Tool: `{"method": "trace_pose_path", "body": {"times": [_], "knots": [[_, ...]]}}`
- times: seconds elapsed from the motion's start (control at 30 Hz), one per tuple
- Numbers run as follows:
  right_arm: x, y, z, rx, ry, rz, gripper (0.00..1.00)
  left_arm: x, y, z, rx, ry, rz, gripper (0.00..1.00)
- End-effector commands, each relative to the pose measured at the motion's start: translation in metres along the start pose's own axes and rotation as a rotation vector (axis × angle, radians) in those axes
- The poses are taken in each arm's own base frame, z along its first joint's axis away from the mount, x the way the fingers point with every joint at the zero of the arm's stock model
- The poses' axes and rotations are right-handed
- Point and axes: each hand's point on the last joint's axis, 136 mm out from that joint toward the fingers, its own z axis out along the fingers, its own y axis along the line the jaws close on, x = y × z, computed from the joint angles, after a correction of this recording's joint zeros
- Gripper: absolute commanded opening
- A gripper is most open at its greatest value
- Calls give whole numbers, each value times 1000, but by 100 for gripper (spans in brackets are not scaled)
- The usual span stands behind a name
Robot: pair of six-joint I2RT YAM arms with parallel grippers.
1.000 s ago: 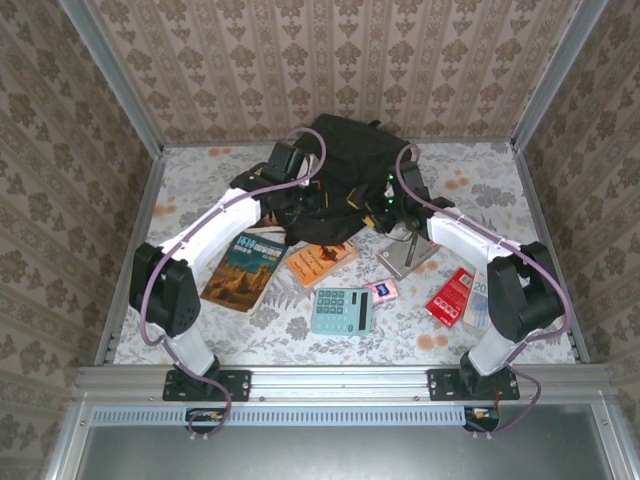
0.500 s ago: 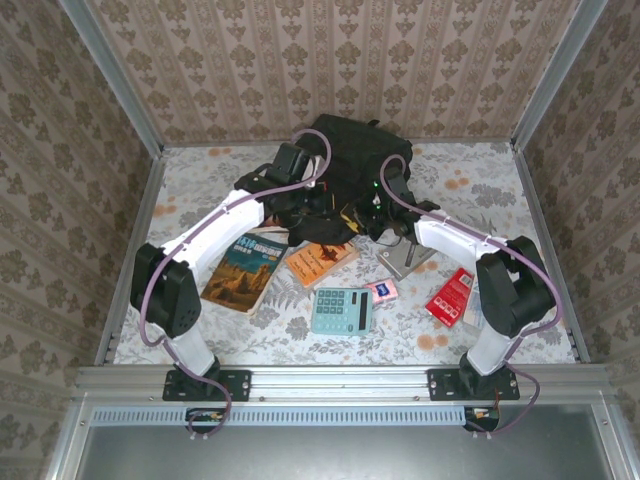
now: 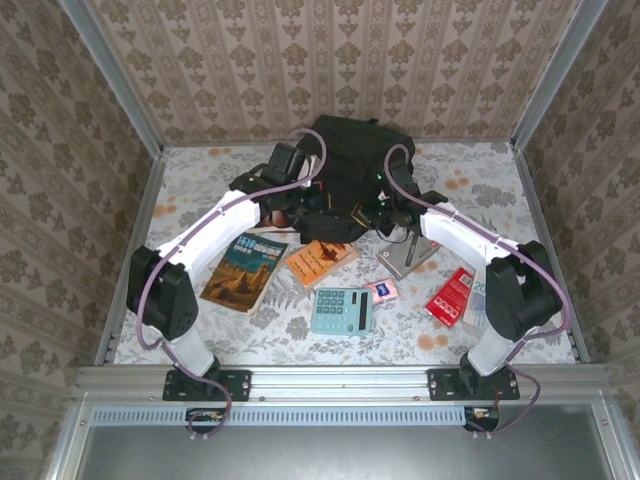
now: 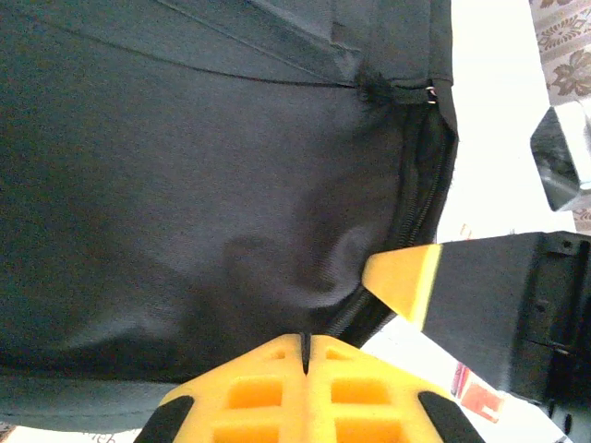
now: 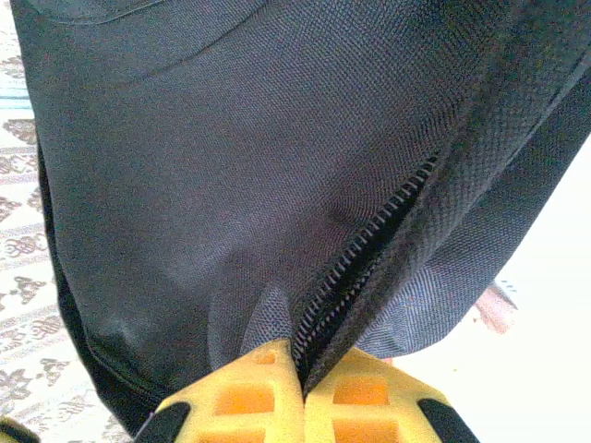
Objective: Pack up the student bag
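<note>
The student bag point(image 3: 350, 160), a large black fabric backpack, lies at the back middle of the table. My left gripper point(image 3: 303, 205) is at its front left edge and my right gripper point(image 3: 373, 213) at its front right edge. In the left wrist view the yellow jaws point(image 4: 305, 341) are shut on a thin fold of the bag's black fabric point(image 4: 185, 166), with a finger of the right gripper point(image 4: 406, 277) close by. In the right wrist view the jaws point(image 5: 300, 362) are shut on the bag's zipper edge point(image 5: 369, 240).
In front of the bag lie a blue-covered book point(image 3: 245, 270), an orange book point(image 3: 320, 262), a teal calculator point(image 3: 341, 310), a small card point(image 3: 381, 290), a grey notebook point(image 3: 408, 255) and a red booklet point(image 3: 450, 297). Patterned walls close in the table on three sides.
My right gripper has swung in to the bag's front right edge and closed on the zipper edge. My left gripper stayed shut on the fabric, shifting only slightly.
</note>
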Motion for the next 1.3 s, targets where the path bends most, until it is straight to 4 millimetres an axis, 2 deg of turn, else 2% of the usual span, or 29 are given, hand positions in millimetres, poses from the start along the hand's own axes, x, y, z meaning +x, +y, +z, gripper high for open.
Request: {"method": "trace_pose_path", "body": {"times": [0.0, 0.43, 0.6, 0.73, 0.9, 1.03, 1.27], "knots": [[-8, -49, -17, 198, -34, -54, 0, -24, 0, -27, 5, -97, 2, 0], [-33, -85, -38, 264, -74, -77, 0, -21, 30, -36, -35, -114, -46, 0], [-52, -100, -49, 320, -127, -70, 0, -21, 43, -37, -67, -116, -65, 0], [-65, -101, -53, 330, -148, -70, 0, -22, 45, -38, -74, -124, -68, 0], [-72, -92, -56, 311, -159, -80, 0, -17, 28, -39, -36, -117, -45, 0], [-84, -89, -70, 355, -213, -127, 0, -4, 8, -44, 13, -116, -1, 0], [-108, -105, -92, 527, -299, -168, 4, 13, -13, -52, 43, -143, 44, 0]]}}
